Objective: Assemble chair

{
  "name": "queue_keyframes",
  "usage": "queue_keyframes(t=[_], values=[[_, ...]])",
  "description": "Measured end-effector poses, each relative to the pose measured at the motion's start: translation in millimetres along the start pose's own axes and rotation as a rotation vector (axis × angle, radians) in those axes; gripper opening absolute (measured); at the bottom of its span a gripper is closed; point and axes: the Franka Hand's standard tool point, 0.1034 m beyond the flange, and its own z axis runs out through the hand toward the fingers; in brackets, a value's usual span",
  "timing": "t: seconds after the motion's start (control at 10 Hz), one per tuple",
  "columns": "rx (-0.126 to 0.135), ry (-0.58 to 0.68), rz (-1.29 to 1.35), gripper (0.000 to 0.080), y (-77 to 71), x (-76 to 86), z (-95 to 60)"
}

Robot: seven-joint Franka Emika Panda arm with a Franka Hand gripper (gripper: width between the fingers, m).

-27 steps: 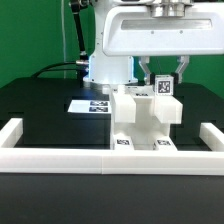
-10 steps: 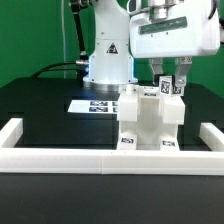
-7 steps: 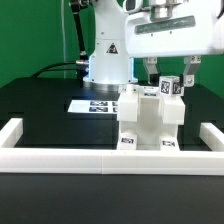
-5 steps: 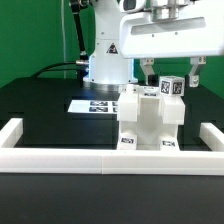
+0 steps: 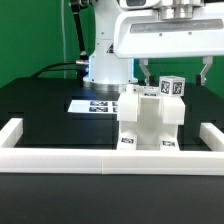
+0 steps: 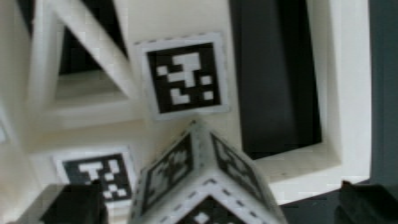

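One white chair [image 5: 148, 118] stands on a black worktop [image 5: 40, 105], green backdrop [image 5: 30, 35] behind; gripper [image 5: 176, 74] spread wide over it.

In the exterior view, the chair [image 5: 148, 120] stands with the marker board [image 5: 92, 104] at its ten o'clock, the border frame [image 5: 60, 157] across its six o'clock, and the gripper [image 5: 175, 75] above at one o'clock.

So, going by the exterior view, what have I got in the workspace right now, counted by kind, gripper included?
chair, partly assembled, standing on the table: 1
marker board, lying flat behind the chair: 1
border frame, white, on the table in front of the chair: 1
gripper, open above the chair: 1
Total: 4
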Motion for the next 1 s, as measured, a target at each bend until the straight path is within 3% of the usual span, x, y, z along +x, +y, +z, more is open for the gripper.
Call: queue_keyframes(t=[0.5,0.7,0.8,0.9,1.0], values=[[-0.009,0.002,-0.314,0.0649,1.0,1.1,-1.5],[-0.009,0.001,-0.32,0.04,1.2,1.0,-1.1],[-0.009,0.001,-0.32,0.04,1.4,1.1,-1.2],[-0.009,0.001,-0.319,0.0287,1.5,1.1,-1.2],[-0.009,0.001,-0.319,0.0287,1.5,1.1,-1.2]])
